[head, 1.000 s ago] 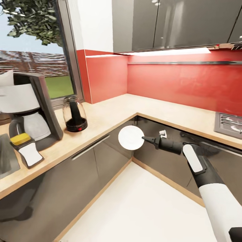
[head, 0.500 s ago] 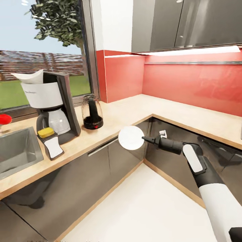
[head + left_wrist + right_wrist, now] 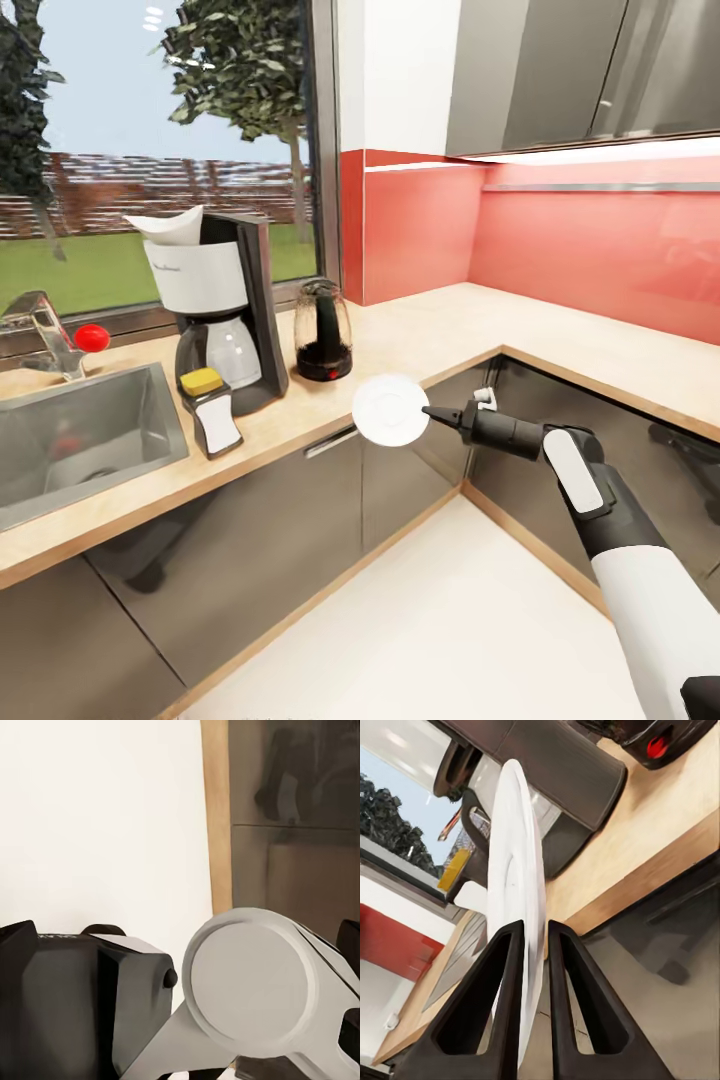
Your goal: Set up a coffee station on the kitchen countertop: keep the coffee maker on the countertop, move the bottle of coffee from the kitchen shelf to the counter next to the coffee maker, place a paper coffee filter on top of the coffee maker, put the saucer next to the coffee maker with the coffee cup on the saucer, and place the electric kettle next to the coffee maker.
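We see the countertop (image 3: 420, 340) carrying the coffee maker (image 3: 222, 305), with the electric kettle (image 3: 322, 331) to its right. Our right gripper (image 3: 430, 411) pinches the saucer (image 3: 389, 410) by its rim, edge-on before the cabinets; we judge that thin hold could slip and drop it.

Red backsplash (image 3: 560, 250) runs under grey wall cabinets (image 3: 560, 70); window (image 3: 150, 170) left of it shows lawn, trees. White floor (image 3: 420, 620) below grey base cabinets (image 3: 250, 530).
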